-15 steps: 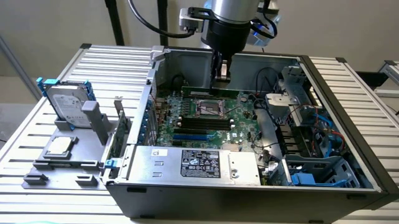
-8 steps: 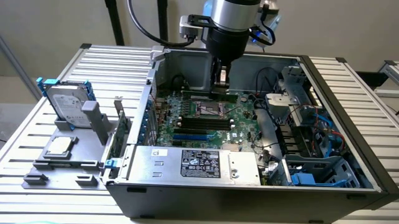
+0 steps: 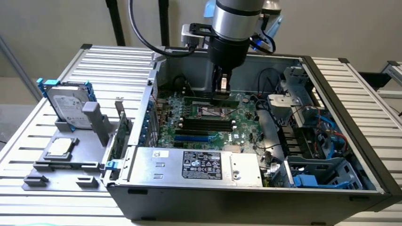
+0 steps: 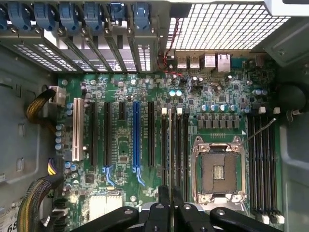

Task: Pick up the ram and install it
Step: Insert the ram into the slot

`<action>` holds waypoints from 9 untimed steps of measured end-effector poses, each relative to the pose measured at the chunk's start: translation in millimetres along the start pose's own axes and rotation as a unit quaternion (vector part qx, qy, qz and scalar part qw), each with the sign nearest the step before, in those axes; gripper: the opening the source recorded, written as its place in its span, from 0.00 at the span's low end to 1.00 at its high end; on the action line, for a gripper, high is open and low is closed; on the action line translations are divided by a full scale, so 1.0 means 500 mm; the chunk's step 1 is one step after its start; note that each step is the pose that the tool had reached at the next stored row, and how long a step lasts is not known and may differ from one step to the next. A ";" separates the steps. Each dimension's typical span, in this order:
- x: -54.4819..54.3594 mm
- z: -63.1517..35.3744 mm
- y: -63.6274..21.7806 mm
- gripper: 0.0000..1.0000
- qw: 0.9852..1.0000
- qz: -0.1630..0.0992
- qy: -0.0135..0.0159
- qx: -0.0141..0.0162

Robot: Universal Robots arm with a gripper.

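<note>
Setting: slatted metal table (image 3: 37, 188) is carrying an open computer case (image 3: 251, 197), its motherboard (image 4: 125, 96) lying face up inside.
Pincer: my gripper (image 3: 221, 96) is hanging inside the case, its fingers (image 4: 164, 203) pinching nearly closed on the ram (image 3: 197, 100).
Ram: the green stick is lying level in my grip, just beside the open CPU socket (image 4: 217, 169); my wrist camera is seeing it edge-on over the black memory slots (image 4: 182, 145).
Contact: it seems to be hovering well above the slots, not touching them.
Sidelines: a hard drive (image 3: 68, 107) and a small silver chip (image 3: 61, 147) are sitting on grey holders at the exterior view's left.
</note>
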State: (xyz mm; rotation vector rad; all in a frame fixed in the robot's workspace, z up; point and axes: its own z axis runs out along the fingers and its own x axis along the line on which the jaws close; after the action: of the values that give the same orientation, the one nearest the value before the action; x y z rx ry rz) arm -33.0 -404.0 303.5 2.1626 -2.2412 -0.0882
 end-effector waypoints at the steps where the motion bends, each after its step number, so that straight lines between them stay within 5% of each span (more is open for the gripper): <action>1: 0.001 0.004 0.000 0.13 1.000 0.000 0.000 0.000; 9: 0.005 0.033 -0.003 0.13 1.000 0.003 -0.002 0.001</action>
State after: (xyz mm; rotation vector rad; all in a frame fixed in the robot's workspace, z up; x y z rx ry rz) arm -32.5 -406.4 287.0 2.1584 -2.2496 -0.0906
